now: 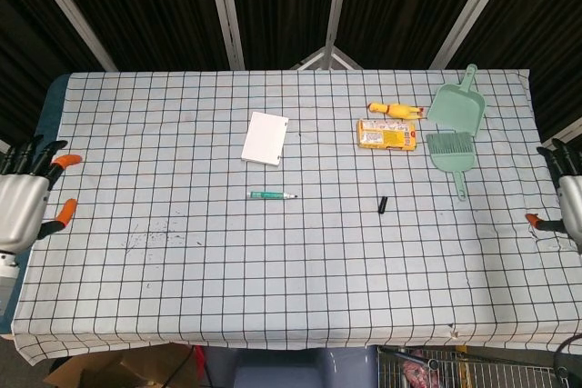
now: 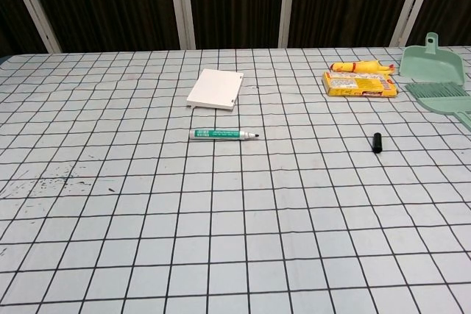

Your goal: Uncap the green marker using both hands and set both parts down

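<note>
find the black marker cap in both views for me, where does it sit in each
Head view: the black cap lies right of centre on the checked cloth, below the yellow packet.
Chest view: the black cap lies at mid-right, nearer the camera than the yellow packet.
Shared landmark: the green marker lies apart to the cap's left in both.
</note>
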Controlling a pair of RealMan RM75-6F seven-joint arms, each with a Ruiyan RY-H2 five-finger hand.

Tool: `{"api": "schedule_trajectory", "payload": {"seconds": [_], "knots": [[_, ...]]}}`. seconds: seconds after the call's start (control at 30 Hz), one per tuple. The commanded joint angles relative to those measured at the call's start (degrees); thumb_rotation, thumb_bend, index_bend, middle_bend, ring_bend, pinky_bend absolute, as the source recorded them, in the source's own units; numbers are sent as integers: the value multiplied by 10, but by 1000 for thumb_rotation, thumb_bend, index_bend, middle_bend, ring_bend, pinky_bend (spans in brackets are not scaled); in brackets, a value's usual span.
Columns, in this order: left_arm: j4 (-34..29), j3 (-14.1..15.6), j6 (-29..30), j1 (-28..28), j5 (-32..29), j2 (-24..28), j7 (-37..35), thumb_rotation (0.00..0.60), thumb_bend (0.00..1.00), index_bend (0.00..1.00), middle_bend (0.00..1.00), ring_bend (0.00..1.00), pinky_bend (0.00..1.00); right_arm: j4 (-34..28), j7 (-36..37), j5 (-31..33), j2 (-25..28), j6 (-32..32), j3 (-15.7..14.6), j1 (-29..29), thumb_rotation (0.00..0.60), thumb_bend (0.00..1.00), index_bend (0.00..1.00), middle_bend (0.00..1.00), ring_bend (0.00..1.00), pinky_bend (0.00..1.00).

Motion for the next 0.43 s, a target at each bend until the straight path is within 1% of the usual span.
{"api": "schedule_trajectory", "payload": {"seconds": [0.03, 0.23, 0.33, 0.43], "knots": [[110, 48, -11, 58, 66, 0, -118, 600, 527, 261, 101, 0, 0, 66, 74, -61, -4, 27, -24, -46, 600, 158, 122, 34, 0, 11], [176, 58, -17, 71, 81, -40, -144, 600, 527, 262, 99, 0, 0, 112, 128, -102, -14, 46, -38, -75, 600, 158, 122, 33, 0, 10], [201, 58, -19, 74, 80, -59, -139, 600, 527, 263, 99, 0, 0, 137, 145, -114, -18, 40, -42, -81, 600, 158, 122, 33, 0, 10], [214, 54, -21, 73, 77, -73, -133, 600, 527, 265, 98, 0, 0, 150, 157, -124, -26, 35, -41, -81, 600, 157, 122, 34, 0, 9]]}}
